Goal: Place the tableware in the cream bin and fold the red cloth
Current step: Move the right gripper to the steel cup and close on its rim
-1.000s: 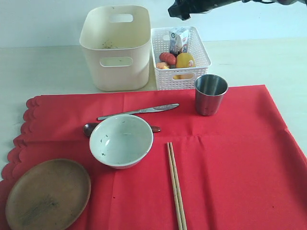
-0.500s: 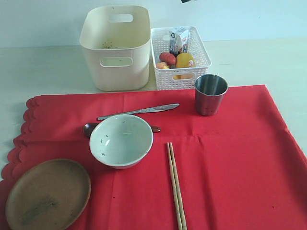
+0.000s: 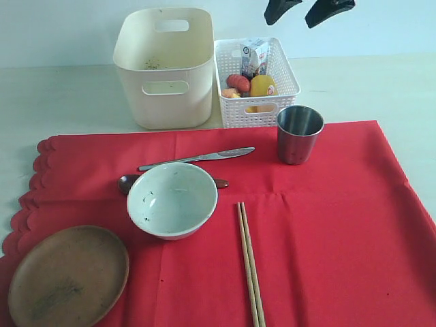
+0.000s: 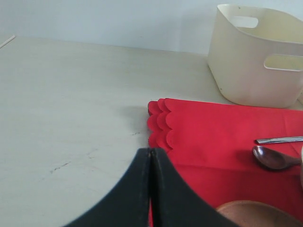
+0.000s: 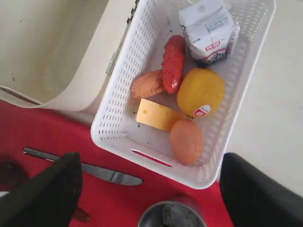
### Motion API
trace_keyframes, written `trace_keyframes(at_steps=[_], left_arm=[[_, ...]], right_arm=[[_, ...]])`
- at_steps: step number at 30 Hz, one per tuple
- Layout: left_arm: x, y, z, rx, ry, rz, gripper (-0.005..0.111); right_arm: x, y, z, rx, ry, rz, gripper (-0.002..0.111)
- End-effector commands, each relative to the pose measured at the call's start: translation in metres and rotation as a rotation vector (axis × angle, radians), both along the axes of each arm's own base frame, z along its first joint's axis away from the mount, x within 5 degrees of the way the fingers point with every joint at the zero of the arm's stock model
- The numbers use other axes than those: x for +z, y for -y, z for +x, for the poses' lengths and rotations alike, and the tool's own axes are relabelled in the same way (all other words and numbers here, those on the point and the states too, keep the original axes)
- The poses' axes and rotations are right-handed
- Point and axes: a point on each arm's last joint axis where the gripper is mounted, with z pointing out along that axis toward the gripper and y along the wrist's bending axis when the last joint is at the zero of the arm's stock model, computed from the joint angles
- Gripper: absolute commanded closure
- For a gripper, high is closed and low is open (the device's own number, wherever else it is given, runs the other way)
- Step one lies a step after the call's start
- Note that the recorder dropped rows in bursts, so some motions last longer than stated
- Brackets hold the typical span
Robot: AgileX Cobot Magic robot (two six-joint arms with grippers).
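Observation:
The red cloth lies spread flat, scalloped edge on the left. On it stand a speckled bowl, a wooden plate, a steel cup, a knife, a dark spoon partly behind the bowl, and chopsticks. The cream bin stands behind the cloth. My right gripper hangs open and empty high above the basket and cup. My left gripper is shut on nothing, back in front of the cloth's left side.
A white lattice basket holding toy food and a milk carton sits right of the cream bin, just behind the cup. Bare pale table extends left of the bin and right of the basket.
The right gripper left the top of the exterior view half a second ago and has come back into it, fingers spread, further right. The tableware and cloth have not moved.

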Motion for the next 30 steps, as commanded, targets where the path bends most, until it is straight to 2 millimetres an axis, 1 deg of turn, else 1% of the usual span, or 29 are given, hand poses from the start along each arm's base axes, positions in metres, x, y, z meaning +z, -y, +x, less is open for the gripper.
trace_keyframes(at_steps=[1, 2, 3, 4, 11, 14, 19, 22, 24, 30], left_arm=[[0.000, 0.000, 0.000, 0.002, 0.015, -0.002, 0.107], [0.000, 0.000, 0.000, 0.002, 0.015, -0.002, 0.107], [0.000, 0.000, 0.000, 0.002, 0.015, -0.002, 0.107], [0.000, 0.000, 0.000, 0.002, 0.015, -0.002, 0.107], [0.000, 0.000, 0.000, 0.002, 0.015, -0.002, 0.107], [0.000, 0.000, 0.000, 0.002, 0.015, -0.002, 0.107], [0.000, 0.000, 0.000, 0.002, 0.015, -0.002, 0.107], [0.000, 0.000, 0.000, 0.002, 0.015, -0.002, 0.107], [0.000, 0.000, 0.000, 0.002, 0.015, -0.002, 0.107], [0.000, 0.000, 0.000, 0.002, 0.015, -0.002, 0.107]], right_arm=[[0.026, 0.003, -0.012, -0.045, 0.027, 0.009, 0.033], [0.036, 0.006, -0.017, -0.054, 0.051, -0.003, 0.033], [0.041, 0.007, -0.019, -0.066, 0.061, -0.009, 0.033], [0.052, 0.009, -0.025, -0.070, 0.089, -0.019, 0.033], [0.093, 0.020, -0.047, -0.091, 0.198, -0.066, 0.033], [0.108, 0.024, -0.057, -0.099, 0.238, -0.083, 0.033], [0.122, 0.029, -0.066, -0.118, 0.279, -0.111, 0.033], [0.125, 0.032, -0.072, -0.127, 0.289, -0.137, 0.033], [0.122, 0.036, -0.076, -0.133, 0.279, -0.175, 0.033], [0.095, 0.043, -0.085, -0.130, 0.188, -0.261, 0.033]])
